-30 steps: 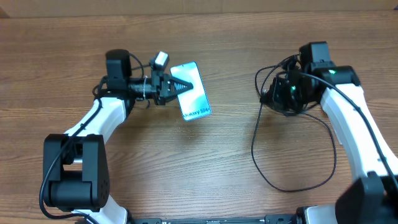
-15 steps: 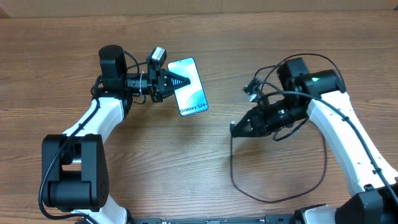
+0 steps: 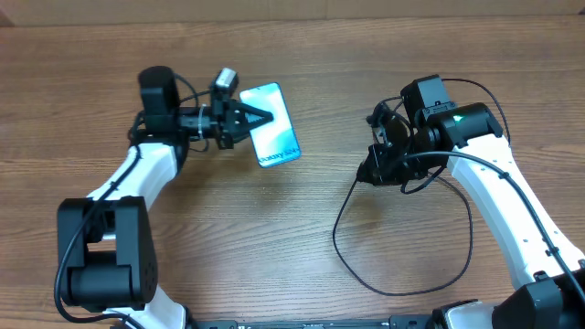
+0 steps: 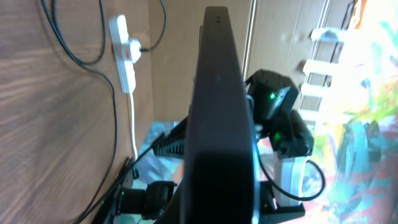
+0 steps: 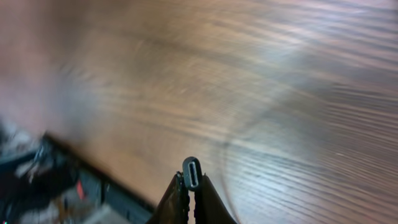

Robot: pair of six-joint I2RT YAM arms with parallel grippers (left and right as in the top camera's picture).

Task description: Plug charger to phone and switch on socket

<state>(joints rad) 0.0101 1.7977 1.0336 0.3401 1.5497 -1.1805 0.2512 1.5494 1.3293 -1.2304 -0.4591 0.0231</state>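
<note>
My left gripper [image 3: 245, 122] is shut on the left edge of the phone [image 3: 273, 135] and holds it off the table, its light blue screen facing up. In the left wrist view the phone [image 4: 217, 112] shows edge-on as a dark bar that hides the fingers. My right gripper [image 3: 369, 173] is shut on the charger's small black connector tip [image 5: 191, 171], which pokes out between the fingers [image 5: 189, 194]. The black cable [image 3: 402, 285] loops over the table below it. The white socket strip [image 4: 122, 56] shows only in the left wrist view, with a red-marked switch.
The wooden table [image 3: 274, 238] lies under both arms. A white cord [image 4: 134, 124] and black cables [image 4: 114, 118] run from the strip in the left wrist view. The right arm's body [image 3: 512, 219] lies along the right side.
My right gripper swung from the upper right down and left with the connector, then drew back a little. The cable loop shifted left. My left gripper carried the phone slightly up and left.
</note>
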